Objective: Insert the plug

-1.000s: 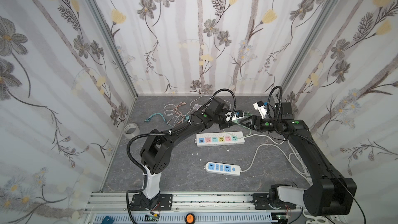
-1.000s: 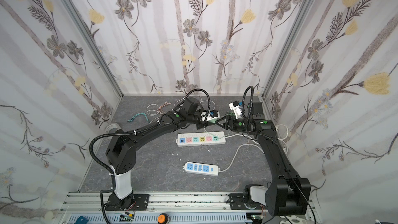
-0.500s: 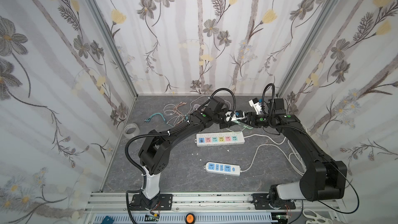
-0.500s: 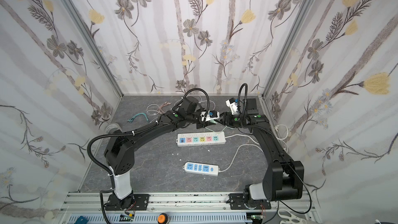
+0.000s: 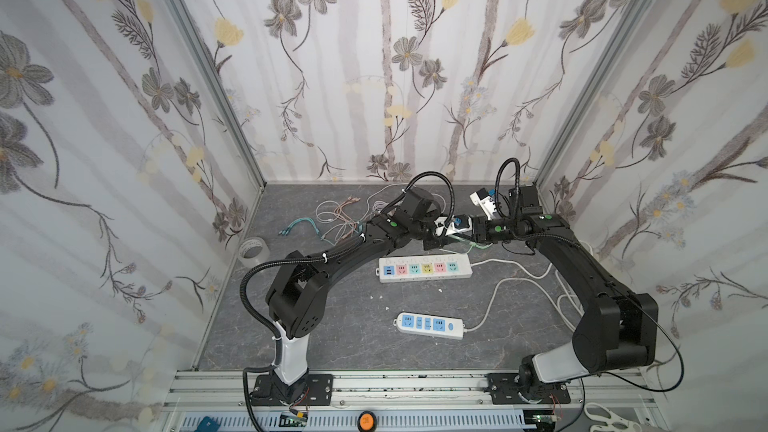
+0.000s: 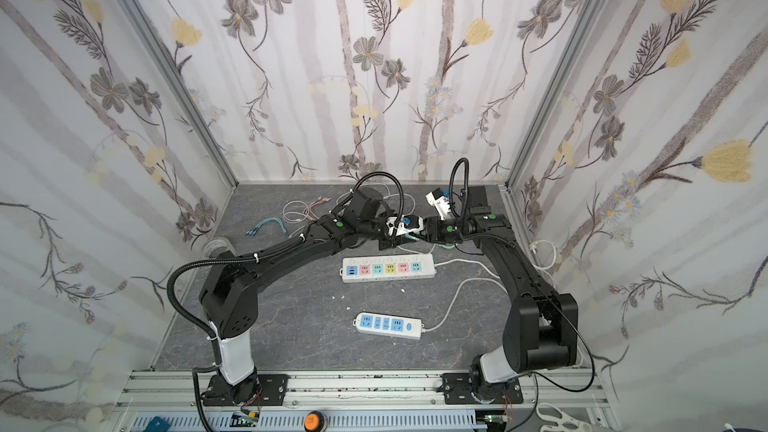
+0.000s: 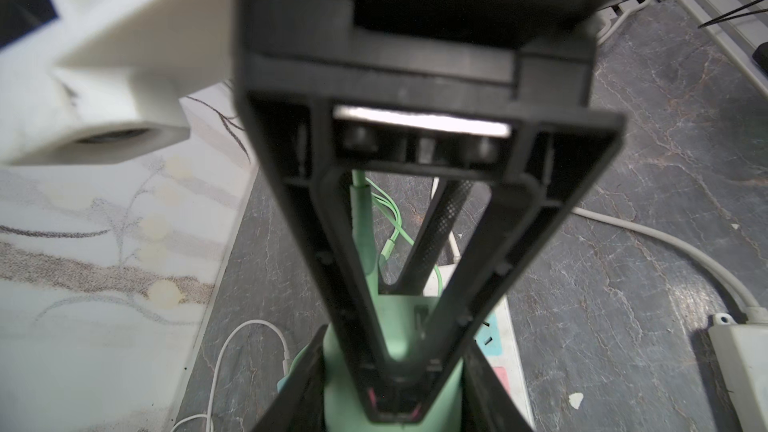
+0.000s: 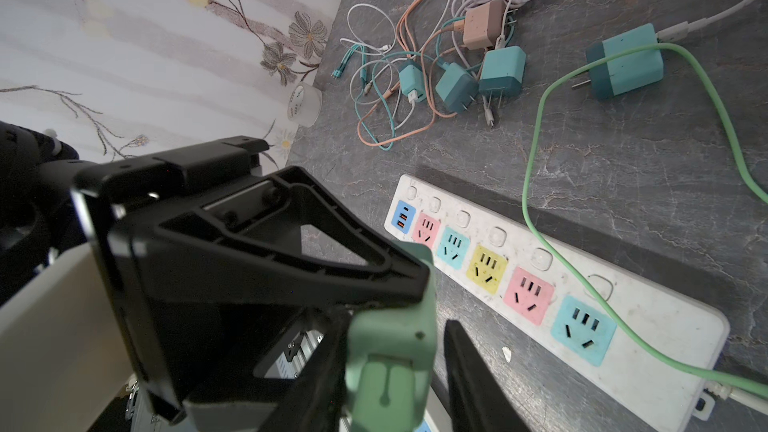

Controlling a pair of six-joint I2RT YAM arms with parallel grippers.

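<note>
**Foreground.** A short white strip with blue sockets lies on the desk, well apart from both arms. No plug is in it.

**Middle.** The long strip with coloured sockets lies flat. Every socket that shows is empty. The green cable trails across its end.

**Work point.** The two arms meet just behind the long strip, above the desk. The green plug is held there in the air.
- The left gripper has its jaws part closed, flanking and gripping the plug body.
- The right gripper has its jaws straddling the same plug, with a thin dark slit on one side. I cannot tell whether it grips.
- The prongs are hidden.

**Background.** Spare chargers and tangled leads lie near the wall. A tape roll sits in the corner.

**Assessment.** This appears to be a transfer between the arms, ahead of insertion.

**Recommendations.**
- Seat the right jaws flat on opposite plug faces before the left lets go.
- Clear the cable off the sockets.
- Bring the prongs square over one empty socket and press straight down.
- Steady the strip with the free arm, since it looks unfixed and likely to slide.
</note>
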